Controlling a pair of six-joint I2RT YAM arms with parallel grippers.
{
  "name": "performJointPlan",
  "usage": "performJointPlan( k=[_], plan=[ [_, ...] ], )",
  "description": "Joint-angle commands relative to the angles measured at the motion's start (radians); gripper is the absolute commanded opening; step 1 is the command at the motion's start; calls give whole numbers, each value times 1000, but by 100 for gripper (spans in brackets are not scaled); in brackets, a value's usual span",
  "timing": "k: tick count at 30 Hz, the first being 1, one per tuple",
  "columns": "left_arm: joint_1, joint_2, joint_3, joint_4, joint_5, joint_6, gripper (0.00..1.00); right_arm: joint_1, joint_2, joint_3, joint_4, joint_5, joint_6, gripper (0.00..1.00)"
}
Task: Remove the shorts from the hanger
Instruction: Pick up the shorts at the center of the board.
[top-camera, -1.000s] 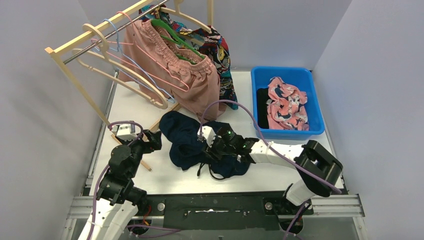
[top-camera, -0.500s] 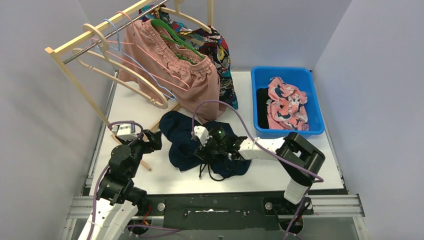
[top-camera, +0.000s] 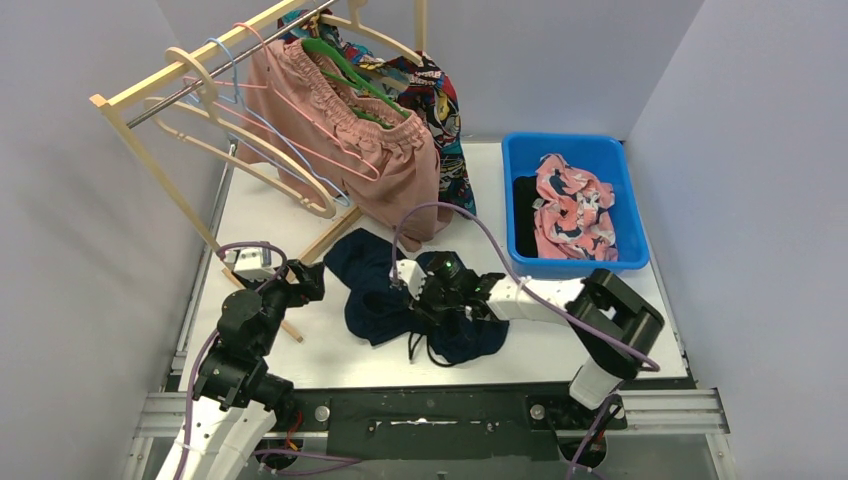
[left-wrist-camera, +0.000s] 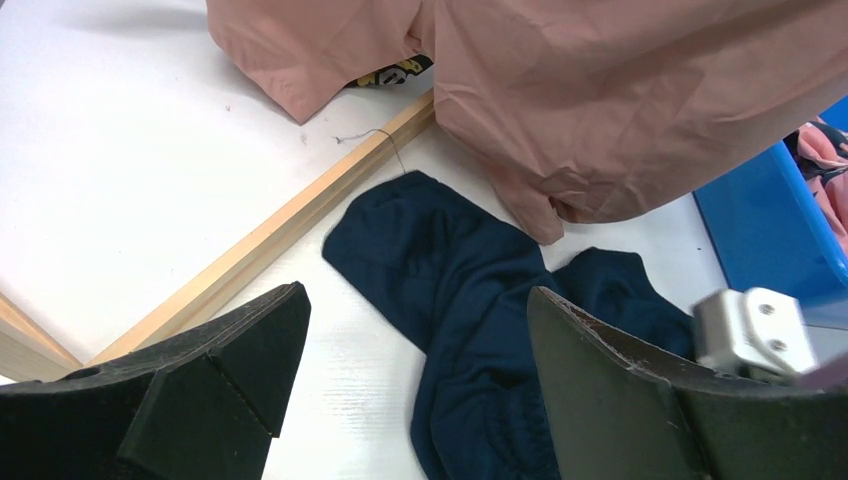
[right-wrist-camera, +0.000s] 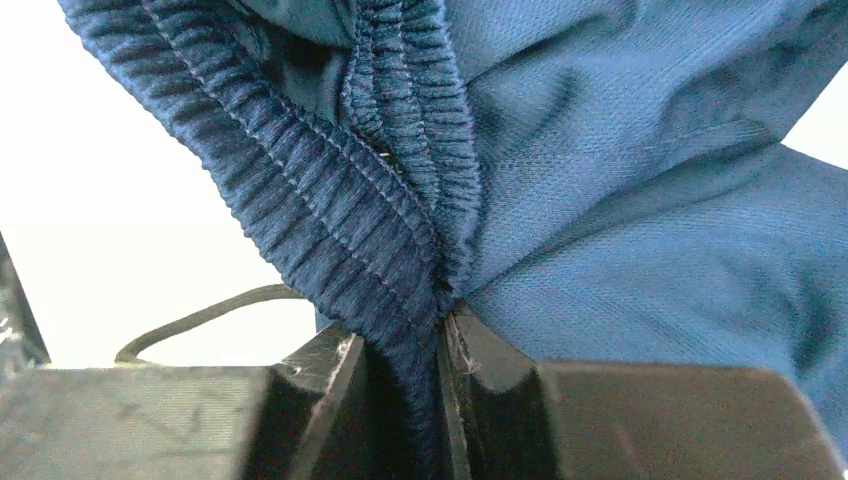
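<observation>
The plain navy shorts (top-camera: 385, 285) lie crumpled on the white table. My right gripper (top-camera: 425, 300) is shut on their ribbed waistband (right-wrist-camera: 400, 260). My left gripper (top-camera: 305, 280) is open and empty, left of the navy shorts (left-wrist-camera: 470, 290). The dusty pink shorts (top-camera: 350, 130) hang on a green hanger (top-camera: 335, 60) on the wooden rack, with the comic-print shorts (top-camera: 440, 110) behind them. The pink printed shorts (top-camera: 570, 205) and the black shorts (top-camera: 524, 215) lie in the blue bin (top-camera: 575, 150).
The wooden rack (top-camera: 170, 80) holds several bare hangers (top-camera: 250, 140) at the back left. Its base bar (left-wrist-camera: 270, 240) runs across the table near my left gripper. Grey walls close in both sides.
My right gripper, holding the navy shorts, went left and then came back slightly right and away from me, and the shorts shifted with it. The left arm has not moved.
</observation>
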Motion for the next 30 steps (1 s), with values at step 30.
performJointPlan(
  k=[30],
  plan=[
    [2, -26, 36, 50, 13, 0, 80, -12, -917, -266, 239, 701, 309, 0]
  ],
)
